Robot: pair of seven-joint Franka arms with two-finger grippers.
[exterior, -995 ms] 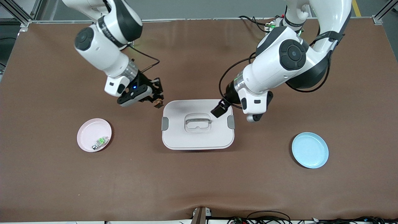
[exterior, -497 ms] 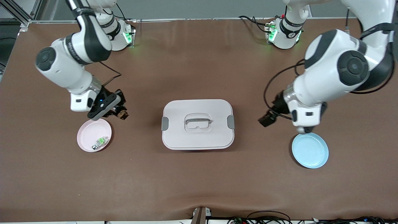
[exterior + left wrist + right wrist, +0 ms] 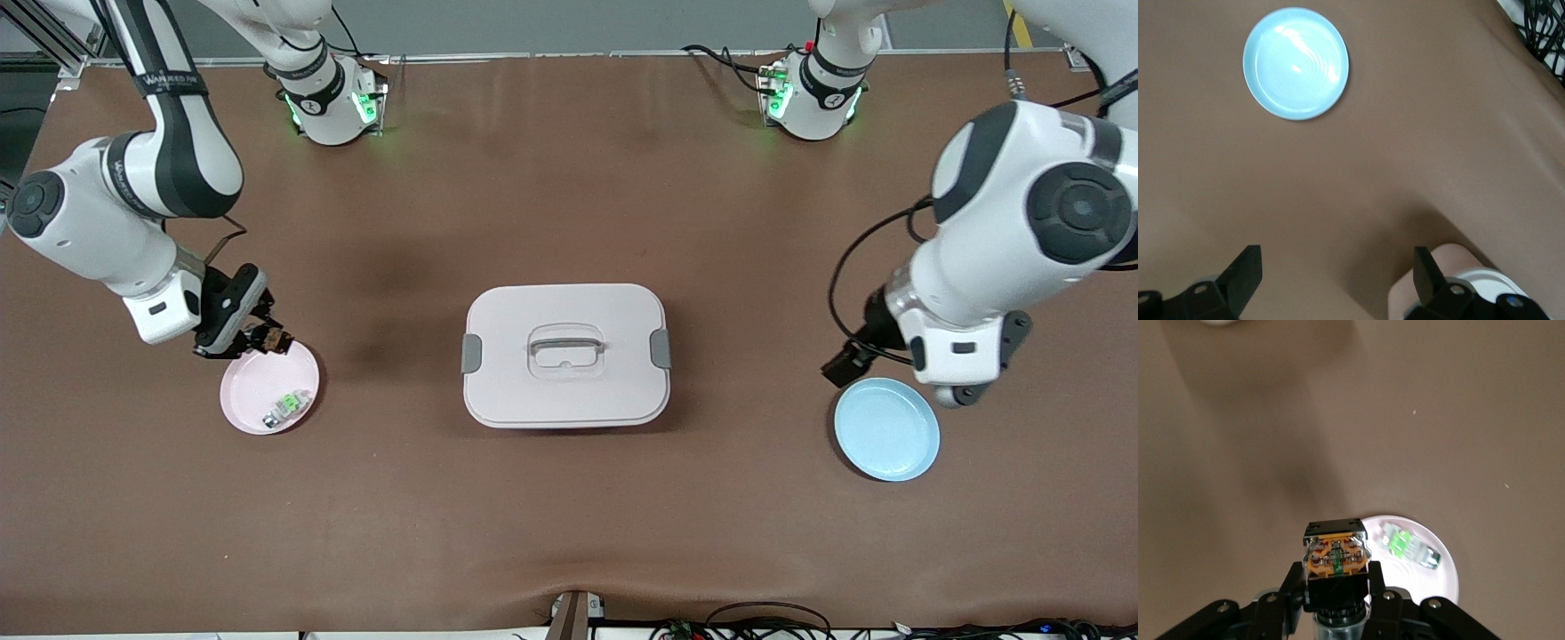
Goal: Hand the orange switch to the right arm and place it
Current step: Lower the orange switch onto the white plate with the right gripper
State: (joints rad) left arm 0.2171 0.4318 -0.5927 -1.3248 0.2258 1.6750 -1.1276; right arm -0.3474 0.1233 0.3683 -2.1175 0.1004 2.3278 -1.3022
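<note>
My right gripper (image 3: pixel 267 339) is shut on the orange switch (image 3: pixel 276 340), a small black block with an orange face, and holds it over the rim of the pink plate (image 3: pixel 253 387) that faces the robots. In the right wrist view the switch (image 3: pixel 1336 560) sits between the fingers (image 3: pixel 1292 587) with the pink plate (image 3: pixel 1441 577) below. My left gripper (image 3: pixel 840 366) is open and empty above the table beside the blue plate (image 3: pixel 886 429); its wrist view shows its spread fingers (image 3: pixel 1245 273) over bare table and the blue plate (image 3: pixel 1296 63).
A clear-and-green part with a silver end (image 3: pixel 286 406) lies in the pink plate, also in the right wrist view (image 3: pixel 1408 547). A white lidded box with a handle (image 3: pixel 565 356) stands mid-table between the two plates.
My right gripper has carried the orange switch away from the white box to over the pink plate. My left gripper has drawn back from the box to beside the blue plate.
</note>
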